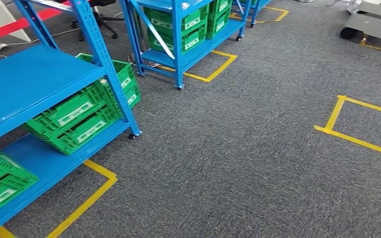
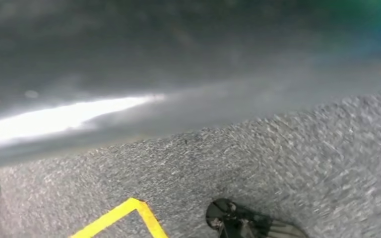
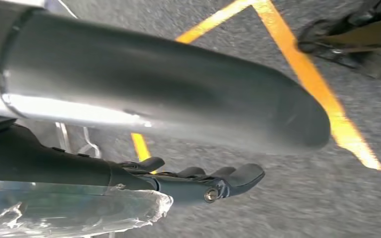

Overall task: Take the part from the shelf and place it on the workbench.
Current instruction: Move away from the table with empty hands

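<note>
In the right wrist view my right hand (image 3: 178,163) hangs above the grey carpet, its thick grey thumb (image 3: 178,84) lying over the dark, nearly straight fingers (image 3: 213,178). Clear crinkled plastic (image 3: 74,210) lies against the back side of the hand. In the left wrist view my left hand (image 2: 129,74) is a blurred grey mass close to the lens, and its fingers cannot be made out. The blue shelf (image 1: 25,84) stands at the left of the head view.
Green crates (image 1: 79,119) sit on the near shelf's lower levels, and one more (image 1: 0,181) sits at the far left. A second blue rack (image 1: 178,34) with crates stands behind. Yellow tape squares (image 1: 332,119) mark the carpet. A white wheeled unit (image 1: 372,22) is at the back right.
</note>
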Robot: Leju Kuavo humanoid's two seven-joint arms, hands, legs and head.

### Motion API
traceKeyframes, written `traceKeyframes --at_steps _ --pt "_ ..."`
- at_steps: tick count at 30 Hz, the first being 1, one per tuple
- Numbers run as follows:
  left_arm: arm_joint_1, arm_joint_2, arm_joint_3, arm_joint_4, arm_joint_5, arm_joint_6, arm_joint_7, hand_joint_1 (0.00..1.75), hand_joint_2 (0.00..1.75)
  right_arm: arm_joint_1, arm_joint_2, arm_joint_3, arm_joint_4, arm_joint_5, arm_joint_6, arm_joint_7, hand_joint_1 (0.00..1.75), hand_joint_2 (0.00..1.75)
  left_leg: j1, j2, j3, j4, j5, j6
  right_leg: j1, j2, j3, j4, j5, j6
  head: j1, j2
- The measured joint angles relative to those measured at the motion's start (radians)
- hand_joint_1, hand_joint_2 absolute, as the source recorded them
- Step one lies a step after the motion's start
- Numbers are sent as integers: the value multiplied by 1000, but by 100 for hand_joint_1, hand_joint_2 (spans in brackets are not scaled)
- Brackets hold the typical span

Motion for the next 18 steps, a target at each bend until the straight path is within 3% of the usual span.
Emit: traceKeyframes --at_steps 2,3,4,5,7,9,11,12,14,16,18 --pt "-5 0 8 -1 -8 -4 -19 0 0 1 0 -1 0 -12 -4 -14 0 0 0 -24 -3 1 1 2 -2 20 -66 134 -52 1 1 0" --pt "-6 0 10 -2 -21 -8 -29 0 0 0 2 -3 0 -23 -7 -22 0 0 -1 -36 -3 1 1 2 -2 22 -82 160 -51 1 1 0" --pt "-6 -2 9 -2 -41 -13 -38 0 0 -1 5 -7 0 -37 -12 -32 0 0 0 -49 -2 1 1 2 -2 24 -79 143 -27 0 1 0" --pt "-5 -7 7 -3 -66 -17 -49 0 0 -3 10 -13 0 -54 -17 -43 0 0 0 -63 0 2 1 1 -3 31 -57 89 13 -2 1 0" --pt "0 -22 -5 -4 -125 -23 -77 0 0 -4 25 -33 0 -91 -30 -71 0 0 -1 -90 2 4 -1 -5 -9 76 3 -53 82 -5 1 0" --pt "11 -38 -25 -8 -178 -24 -113 0 0 -5 44 -57 -1 -127 -42 -95 0 0 -1 -113 -4 8 1 -18 -12 110 37 -120 98 -8 1 0" --pt "26 -50 -39 -11 -211 -28 -141 0 0 -5 63 -83 -1 -151 -50 -107 0 0 3 -136 -12 8 6 -32 -10 96 42 -124 97 -15 0 0" --pt "32 -55 -42 -12 -222 -32 -150 0 0 -6 72 -94 -2 -157 -51 -108 0 0 3 -132 -16 11 3 -39 -10 84 43 -128 99 -21 0 0" --pt "36 -60 -45 -13 -244 -43 -161 0 0 -7 85 -113 -3 -161 -52 -109 0 0 1 -88 -42 63 -32 -48 -12 55 47 -136 103 -34 -8 0" --pt "29 -62 -48 -13 -270 -50 -169 0 0 -6 90 -128 -3 -160 -52 -109 0 0 0 -32 -102 189 -98 -54 -8 22 48 -137 102 -42 -15 0" --pt "25 -62 -52 -13 -293 -54 -172 0 0 -7 92 -140 -3 -159 -51 -107 0 0 2 -15 -145 288 -129 -56 -3 -13 45 -136 98 -46 -16 0"
